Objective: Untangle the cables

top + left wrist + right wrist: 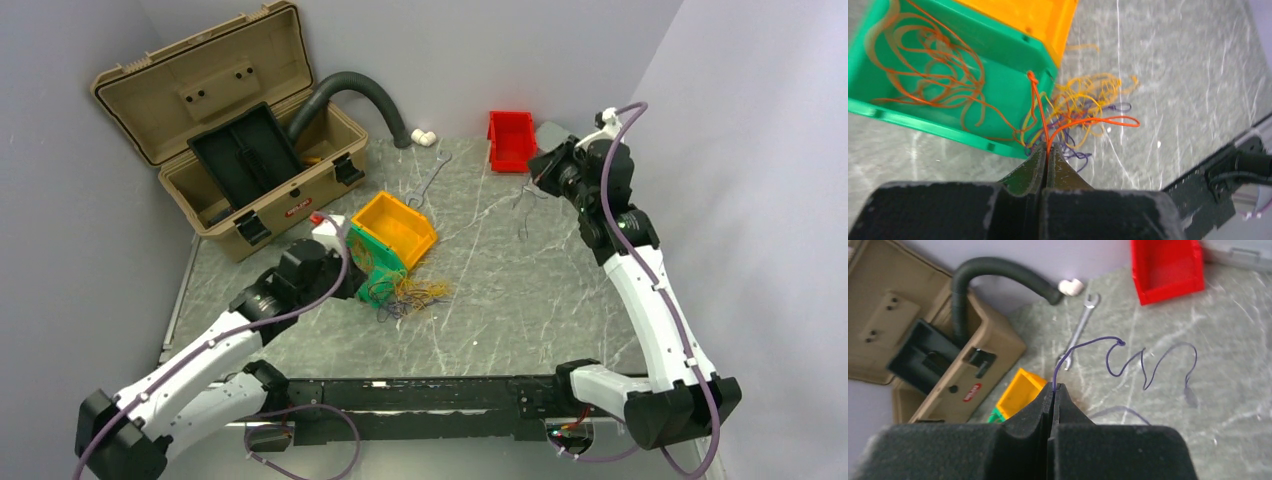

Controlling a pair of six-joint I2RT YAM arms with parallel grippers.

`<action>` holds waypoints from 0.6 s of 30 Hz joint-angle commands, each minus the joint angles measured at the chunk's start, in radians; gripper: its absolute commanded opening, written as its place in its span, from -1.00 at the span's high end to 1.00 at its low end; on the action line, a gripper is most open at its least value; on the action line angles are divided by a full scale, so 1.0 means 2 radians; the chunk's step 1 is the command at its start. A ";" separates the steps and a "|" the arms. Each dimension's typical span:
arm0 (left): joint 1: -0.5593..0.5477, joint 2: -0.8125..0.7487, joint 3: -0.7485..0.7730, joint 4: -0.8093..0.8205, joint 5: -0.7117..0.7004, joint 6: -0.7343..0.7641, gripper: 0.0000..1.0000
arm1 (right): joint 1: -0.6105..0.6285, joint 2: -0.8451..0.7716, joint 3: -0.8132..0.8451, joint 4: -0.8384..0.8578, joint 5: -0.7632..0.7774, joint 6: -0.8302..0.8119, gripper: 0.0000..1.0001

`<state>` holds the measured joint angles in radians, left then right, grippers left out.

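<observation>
A tangle of thin yellow, orange and purple wires [415, 295] lies on the table just beside a green bin [375, 262]. In the left wrist view the tangle [1083, 107] spreads past the green bin's [923, 120] corner, and several orange wires [933, 75] lie coiled inside that bin. My left gripper [1048, 148] is shut on one orange wire [1037, 100], which leads up to the bin's edge. My right gripper [1053, 386] is shut on a single purple wire [1088, 344] and is raised near the red bin; the wire dangles down [524, 205] in the top view.
An orange bin [395, 228] sits against the green one. An open tan toolbox [220, 120] with a grey ribbed hose [360, 90] stands at the back left. A red bin [511, 138], a white fitting [424, 137] and a wrench [428, 180] lie at the back.
</observation>
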<state>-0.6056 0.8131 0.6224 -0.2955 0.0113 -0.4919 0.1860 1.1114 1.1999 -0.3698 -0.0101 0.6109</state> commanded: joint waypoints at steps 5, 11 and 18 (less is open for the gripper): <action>-0.079 0.072 0.048 0.042 0.034 0.020 1.00 | 0.001 0.058 0.070 -0.015 -0.081 -0.004 1.00; -0.088 0.074 0.049 0.058 0.045 0.027 1.00 | -0.004 0.079 0.031 0.001 -0.101 0.009 1.00; -0.088 0.081 0.058 0.057 0.045 0.040 1.00 | -0.019 0.159 0.015 0.016 -0.035 -0.026 0.77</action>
<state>-0.7769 0.9714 0.6872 -0.2287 0.0826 -0.4389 0.1642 1.3262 1.2209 -0.3813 -0.1577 0.6056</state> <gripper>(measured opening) 0.014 0.116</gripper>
